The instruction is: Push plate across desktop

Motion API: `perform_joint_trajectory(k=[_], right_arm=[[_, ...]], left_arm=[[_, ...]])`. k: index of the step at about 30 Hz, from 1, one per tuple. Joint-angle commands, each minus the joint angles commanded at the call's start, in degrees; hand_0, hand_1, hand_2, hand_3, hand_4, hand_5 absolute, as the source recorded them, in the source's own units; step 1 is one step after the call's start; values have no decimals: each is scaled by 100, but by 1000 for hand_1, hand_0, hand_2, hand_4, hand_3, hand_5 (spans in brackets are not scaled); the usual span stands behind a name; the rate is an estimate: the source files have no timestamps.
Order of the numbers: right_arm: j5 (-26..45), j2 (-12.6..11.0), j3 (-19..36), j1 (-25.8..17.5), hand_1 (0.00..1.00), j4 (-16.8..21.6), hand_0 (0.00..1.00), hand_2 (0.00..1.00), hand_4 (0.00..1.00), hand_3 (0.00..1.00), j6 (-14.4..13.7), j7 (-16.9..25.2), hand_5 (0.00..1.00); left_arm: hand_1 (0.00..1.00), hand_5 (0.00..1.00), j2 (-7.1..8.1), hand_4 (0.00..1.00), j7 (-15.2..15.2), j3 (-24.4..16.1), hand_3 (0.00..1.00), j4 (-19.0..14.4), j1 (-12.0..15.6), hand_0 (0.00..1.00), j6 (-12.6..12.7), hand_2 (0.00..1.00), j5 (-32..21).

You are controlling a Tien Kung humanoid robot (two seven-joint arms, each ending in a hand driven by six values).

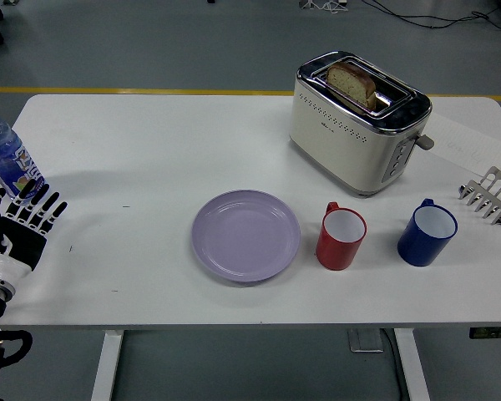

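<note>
A round lavender plate [245, 235] lies flat and right side up on a white bench [150, 150], near the middle and toward the near edge. Being circular, it has no long axis and points no particular way; its surface is smooth and matte, with a shallow raised rim. Just to its right, not quite touching, stands a glossy red mug [341, 237], open end up, handle toward the far side. Farther right is a blue mug [427, 232] of similar shape. Behind the mugs sits a cream and chrome toaster [356, 123], set at an angle, with a slice of bread [351, 82] poking from one slot. A small metal toast rack [488, 195] stands at the right edge. At the left edge, well apart from the plate, the robot's left hand [21, 227] hovers with black fingers [40, 211] spread, holding nothing, just below a clear plastic water bottle [5, 157].
</note>
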Motion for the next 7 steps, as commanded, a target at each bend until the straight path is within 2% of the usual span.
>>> perform_joint_trajectory(k=[7], right_arm=[[20, -2, -10, 17, 482, 0, 529, 592, 252, 552, -3, 12, 198]], left_arm=[[690, 998, 4, 558, -4, -8, 682, -3, -16, 643, -19, 686, 0]])
